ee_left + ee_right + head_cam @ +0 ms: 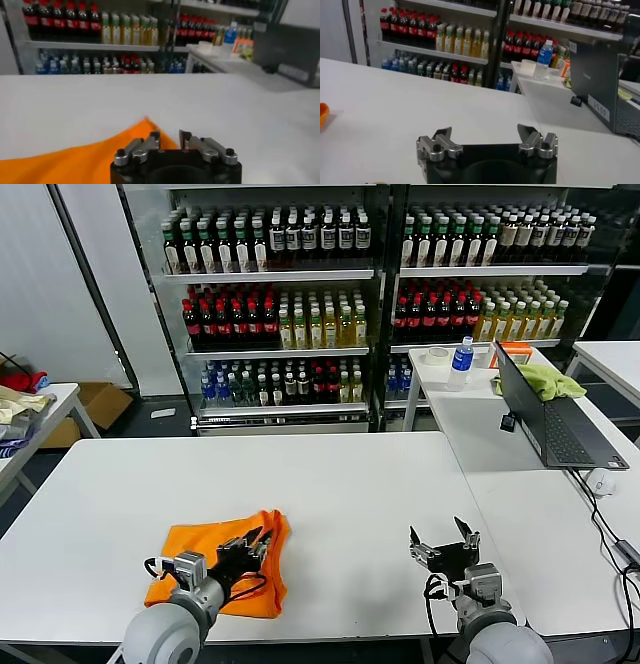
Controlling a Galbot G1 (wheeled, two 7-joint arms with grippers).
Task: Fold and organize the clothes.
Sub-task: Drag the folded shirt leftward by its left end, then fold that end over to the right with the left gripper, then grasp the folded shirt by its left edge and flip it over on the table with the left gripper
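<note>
The orange T-shirt (222, 566) lies folded into a compact bundle on the white table (350, 484), at the near edge in front of the robot's left side. The left gripper (256, 541) sits over the right part of the T-shirt, and its fingers stand a little apart with nothing between them, so I judge a fold is just released. The right gripper (444, 543) waits well to the right of the T-shirt, jaws wide apart and empty. The next move probably calls for lifting the left gripper clear without dragging the cloth, then another fold or tidying. How many layers the bundle has, I cannot make out; the arm hides the near edge.
</note>
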